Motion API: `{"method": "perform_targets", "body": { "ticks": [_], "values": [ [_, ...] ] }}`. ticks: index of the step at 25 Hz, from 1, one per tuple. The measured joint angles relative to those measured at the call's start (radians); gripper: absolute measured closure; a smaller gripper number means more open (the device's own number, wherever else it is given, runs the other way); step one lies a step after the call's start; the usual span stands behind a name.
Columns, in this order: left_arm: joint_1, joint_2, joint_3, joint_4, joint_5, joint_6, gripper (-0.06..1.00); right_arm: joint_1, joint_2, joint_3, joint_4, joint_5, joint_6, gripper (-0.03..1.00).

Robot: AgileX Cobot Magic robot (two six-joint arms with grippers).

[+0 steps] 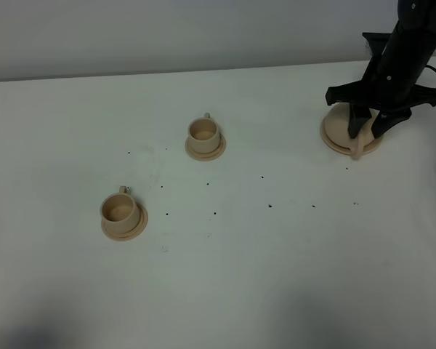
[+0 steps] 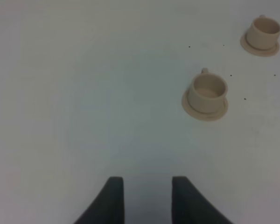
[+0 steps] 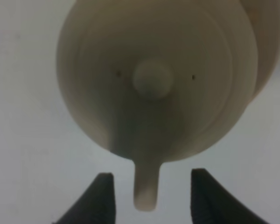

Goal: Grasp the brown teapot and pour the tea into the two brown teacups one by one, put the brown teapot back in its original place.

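Pouring looks undone: the squat beige clay teapot (image 3: 177, 107) sits on its wide round clay saucer (image 1: 333, 144), the right gripper (image 3: 149, 184) spread astride the handle (image 3: 146, 193), pinching nothing. Both small beige clay teacups (image 1: 203, 131) (image 1: 119, 210) look empty; the left gripper (image 2: 147, 189) gapes too.

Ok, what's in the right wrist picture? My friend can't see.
A round tan teapot seen from above, knobbed lid in the middle. Its narrow sticking-out part sits between the open gripper's dark fingers, untouched.

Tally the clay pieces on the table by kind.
Teapot: 1
Teacups: 2
Cup saucers: 2
Teapot saucer: 1
Total: 6
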Motion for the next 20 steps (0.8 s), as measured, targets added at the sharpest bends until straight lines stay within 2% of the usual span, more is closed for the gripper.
{"method": "perform_targets", "body": {
  "ticks": [15,20],
  "values": [
    [0.0,0.0,0.0,0.0,0.0,0.0,0.65,0.01,0.029,-0.002,-0.053,0.0,0.002,0.57],
    [0.0,0.0,0.0,0.0,0.0,0.0,0.65,0.01,0.029,-0.002,-0.057,0.001,0.001,0.62]
  ]
}}
